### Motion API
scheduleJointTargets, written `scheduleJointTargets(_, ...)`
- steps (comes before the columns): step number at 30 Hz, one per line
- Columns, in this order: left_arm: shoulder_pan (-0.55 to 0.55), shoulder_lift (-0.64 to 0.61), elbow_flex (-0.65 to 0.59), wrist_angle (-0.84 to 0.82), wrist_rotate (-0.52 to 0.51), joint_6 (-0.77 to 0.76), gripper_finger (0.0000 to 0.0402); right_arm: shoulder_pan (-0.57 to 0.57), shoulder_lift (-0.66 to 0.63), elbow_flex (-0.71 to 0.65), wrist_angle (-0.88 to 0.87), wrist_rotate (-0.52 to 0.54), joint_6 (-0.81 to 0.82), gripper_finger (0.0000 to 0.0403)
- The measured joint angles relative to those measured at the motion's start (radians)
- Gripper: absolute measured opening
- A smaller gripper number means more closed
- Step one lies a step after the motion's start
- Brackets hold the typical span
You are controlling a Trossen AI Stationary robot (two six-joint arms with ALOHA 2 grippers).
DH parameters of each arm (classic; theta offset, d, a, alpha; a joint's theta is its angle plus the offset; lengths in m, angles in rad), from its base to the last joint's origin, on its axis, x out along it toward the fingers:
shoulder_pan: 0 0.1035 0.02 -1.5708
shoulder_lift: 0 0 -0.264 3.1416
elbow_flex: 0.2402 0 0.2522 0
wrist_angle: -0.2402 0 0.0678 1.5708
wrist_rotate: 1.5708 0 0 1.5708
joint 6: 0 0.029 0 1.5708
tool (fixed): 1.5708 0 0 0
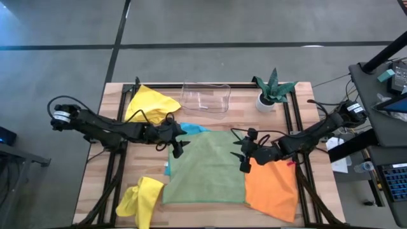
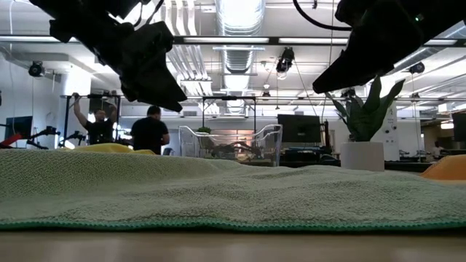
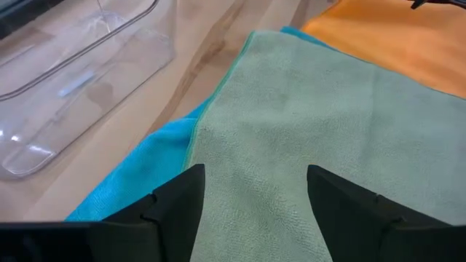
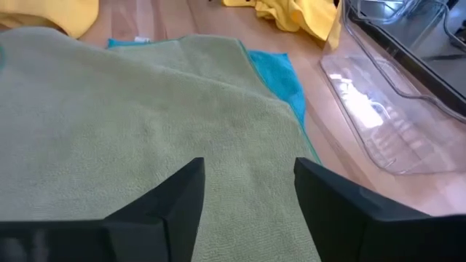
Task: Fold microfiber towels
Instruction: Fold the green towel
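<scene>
A sage green towel [image 1: 206,168] lies spread flat in the middle of the table, over a turquoise towel [image 1: 191,130] that sticks out at its far left corner. An orange towel [image 1: 273,187] lies partly under its right edge. My left gripper [image 3: 255,171] hangs open above the green towel's far left corner [image 3: 218,109], clear of the cloth. Above the far right part of the green towel [image 4: 145,124], my right gripper [image 4: 247,164] is open too. In the low view both grippers [image 2: 156,73] [image 2: 357,65] float above the towel [image 2: 233,196].
One crumpled yellow towel [image 1: 151,102] lies at the far left, another [image 1: 141,200] at the near left. A clear plastic tray [image 1: 205,98] stands at the far middle and a potted plant [image 1: 272,89] at the far right. People stand in the room beyond the table [image 2: 149,131].
</scene>
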Motion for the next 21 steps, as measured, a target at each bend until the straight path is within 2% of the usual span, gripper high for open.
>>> scheduleJointTargets(15,0.006,0.000,0.000,0.006,-0.001,-0.026,0.0226,0.000,0.000,0.000,-0.002,0.000,-0.040,0.0210)
scheduleJointTargets(21,0.038,-0.001,0.007,0.005,0.047,0.055,0.0226,0.000,-0.001,0.000,-0.003,-0.007,-0.039,0.0210)
